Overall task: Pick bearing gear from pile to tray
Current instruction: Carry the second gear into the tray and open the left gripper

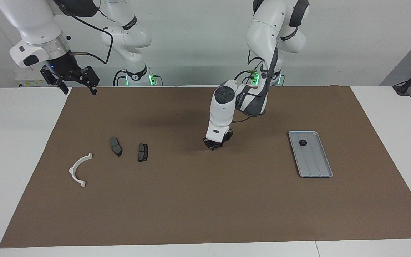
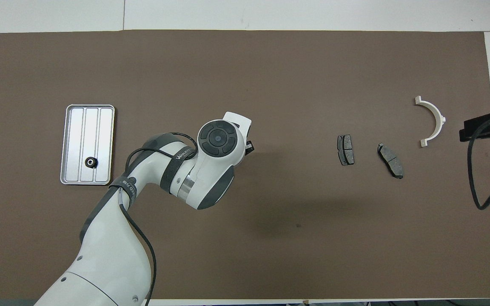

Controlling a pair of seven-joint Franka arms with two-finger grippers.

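The grey-blue tray (image 1: 316, 164) lies toward the left arm's end of the table and holds one small black gear (image 1: 303, 142). It also shows in the overhead view (image 2: 79, 127) with the gear (image 2: 90, 162). The pile lies toward the right arm's end: a white curved arc (image 1: 80, 169) and two dark brake pads (image 1: 116, 146) (image 1: 143, 152). My left gripper (image 1: 213, 145) points down, low over the brown mat mid-table, between pads and tray. Anything under or in it is hidden. My right gripper (image 1: 79, 89) hangs open and empty, high over the mat's edge.
The brown mat (image 1: 205, 200) covers most of the white table. In the overhead view the arc (image 2: 432, 121) and the pads (image 2: 345, 149) (image 2: 390, 160) lie apart from each other. The left arm's wrist (image 2: 217, 144) covers its own fingers there.
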